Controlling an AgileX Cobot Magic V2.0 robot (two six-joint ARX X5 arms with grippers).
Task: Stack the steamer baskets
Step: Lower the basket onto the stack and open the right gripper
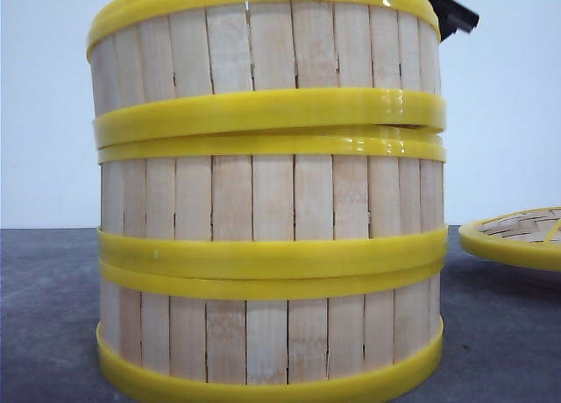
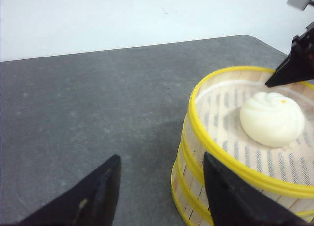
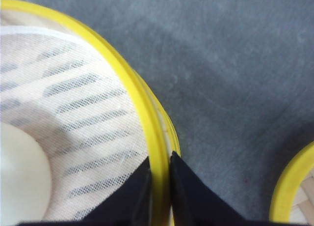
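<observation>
1. Three steamer baskets (image 1: 267, 201) stand stacked in one column on the grey table (image 2: 88, 103), filling most of the front view; the top basket (image 1: 263, 53) sits slightly askew on the middle one, its lower rim tilted on the right.
2. The right gripper (image 3: 161, 186) is clamped on the top basket's yellow rim (image 3: 147, 118), one finger inside the wall and the other outside, both pressed against the plastic.
3. Inside that basket, just beside the right gripper's inner finger, a white mesh liner (image 3: 83, 113) covers the floor, and a white steamed bun (image 2: 272, 119) rests on it.
4. The left gripper (image 2: 162, 191) hangs beside the stack with its fingers spread apart and nothing between them; one finger (image 2: 230, 196) is near the stack's wall, though touching or not is hard to judge from this angle.
5. On the right gripper's outer side, apart from the stack, lies a woven bamboo lid (image 1: 517, 236) with a yellow rim.
</observation>
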